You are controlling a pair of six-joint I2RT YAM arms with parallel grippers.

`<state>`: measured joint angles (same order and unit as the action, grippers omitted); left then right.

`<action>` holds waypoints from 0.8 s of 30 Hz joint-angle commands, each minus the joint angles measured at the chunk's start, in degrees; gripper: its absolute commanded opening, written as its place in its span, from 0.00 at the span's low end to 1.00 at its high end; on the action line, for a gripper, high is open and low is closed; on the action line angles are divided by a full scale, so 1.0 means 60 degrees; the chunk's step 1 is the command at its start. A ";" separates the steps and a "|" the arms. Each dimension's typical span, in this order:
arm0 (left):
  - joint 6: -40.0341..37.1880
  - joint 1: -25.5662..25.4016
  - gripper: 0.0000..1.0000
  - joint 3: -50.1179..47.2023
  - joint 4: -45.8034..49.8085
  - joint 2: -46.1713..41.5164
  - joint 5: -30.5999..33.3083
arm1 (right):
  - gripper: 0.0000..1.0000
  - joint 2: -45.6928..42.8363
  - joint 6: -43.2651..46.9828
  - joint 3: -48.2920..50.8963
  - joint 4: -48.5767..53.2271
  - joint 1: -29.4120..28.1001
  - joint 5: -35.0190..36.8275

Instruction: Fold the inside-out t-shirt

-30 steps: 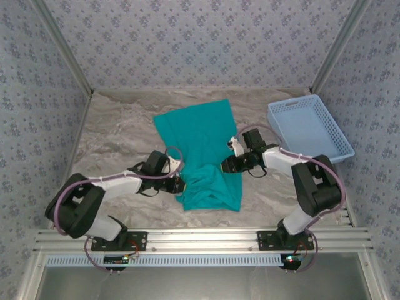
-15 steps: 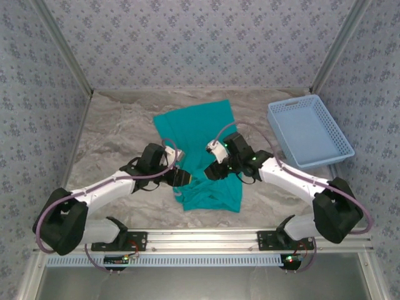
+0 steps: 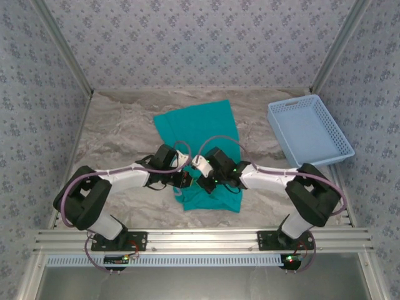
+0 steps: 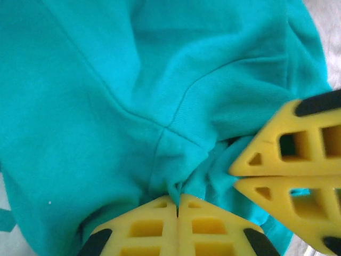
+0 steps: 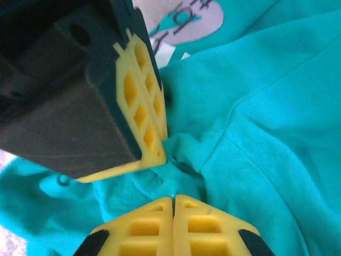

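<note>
My left gripper [image 4: 177, 205] and right gripper [image 5: 173, 200] had just converged and clamped the teal-green soft cloth t-shirt [image 3: 200, 128], ready for lifting.

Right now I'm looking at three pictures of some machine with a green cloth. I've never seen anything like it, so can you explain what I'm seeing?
It is a robot with two arms bolted at the near edge of a table. The wide picture comes from a camera fixed above and behind the arms. The two close-ups come from a small camera on each wrist, so the yellow fingers at the bottom edge of each are that arm's own. A teal t-shirt lies on the table, with a light blue mesh basket to its right. The left pincer and the right pincer are close together over the shirt's near part. Each is closed, with a pinch of cloth bunched at its tips.
</note>
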<state>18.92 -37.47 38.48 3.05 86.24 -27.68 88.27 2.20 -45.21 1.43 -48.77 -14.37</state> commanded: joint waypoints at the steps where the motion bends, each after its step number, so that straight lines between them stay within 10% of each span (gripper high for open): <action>1: 0.0198 0.0200 0.00 0.0142 -0.0019 -0.0850 -0.0321 | 0.00 -0.1475 -0.0143 0.0479 -0.0752 0.0505 -0.0933; 9: 0.1403 0.1145 0.00 -0.1011 -0.0025 -0.1113 0.0327 | 0.04 -0.1557 0.0007 0.2175 -0.0877 0.2089 -0.1327; 14: 0.1957 0.1008 0.31 -0.0934 -0.0660 -0.0060 -0.0241 | 0.07 -0.1918 0.0031 0.2988 -0.2496 0.1268 -0.0592; 24: -0.0812 -0.0361 0.48 0.0080 0.1062 -0.2425 0.1298 | 0.08 -0.4457 0.1255 0.2969 -0.2491 0.1333 -0.2251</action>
<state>22.74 -36.91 36.75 6.44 75.75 -23.75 63.83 6.24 -26.76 -12.01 -41.32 -23.90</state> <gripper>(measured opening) 0.477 0.082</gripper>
